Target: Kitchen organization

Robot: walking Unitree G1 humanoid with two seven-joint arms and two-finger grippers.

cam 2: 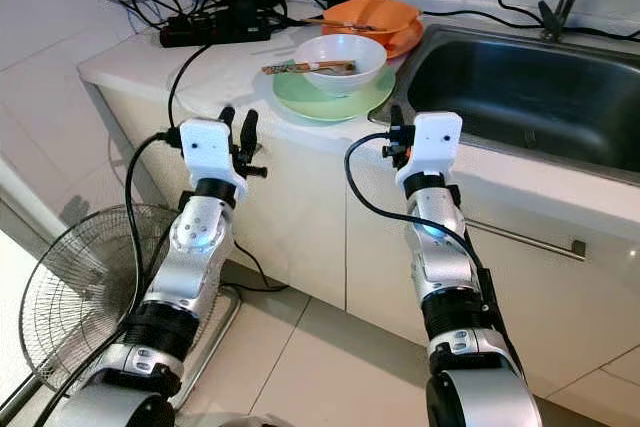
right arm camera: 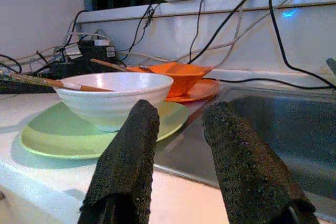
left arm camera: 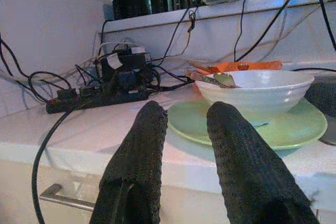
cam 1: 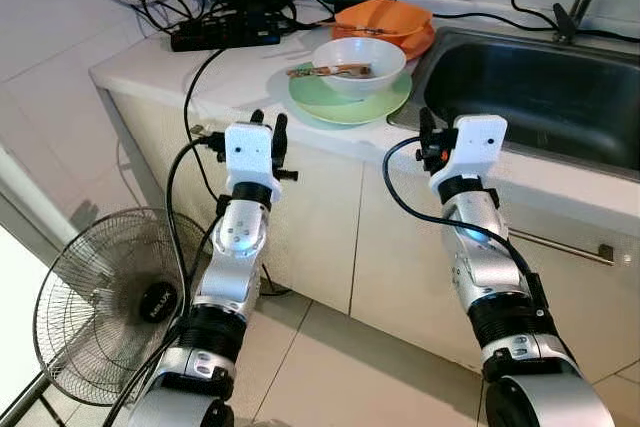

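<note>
Left gripper (cam 1: 268, 125): your arm is raised forward, fingers parted, empty.
Right gripper (cam 1: 427, 129): likewise raised, parted, empty.

This is a home kitchen. A steel sink (cam 1: 540, 97) is set into a white surface (cam 1: 150, 72) above cabinet doors with a bar handle (cam 1: 560, 245). At 12 o'clock a white bowl (cam 1: 358, 65) sits on a green plate (cam 1: 350, 104), with orange dishes (cam 1: 385, 19) behind. A fan (cam 1: 105, 307) stands on the tiled floor (cam 1: 340, 367) at 8 o'clock.
</note>
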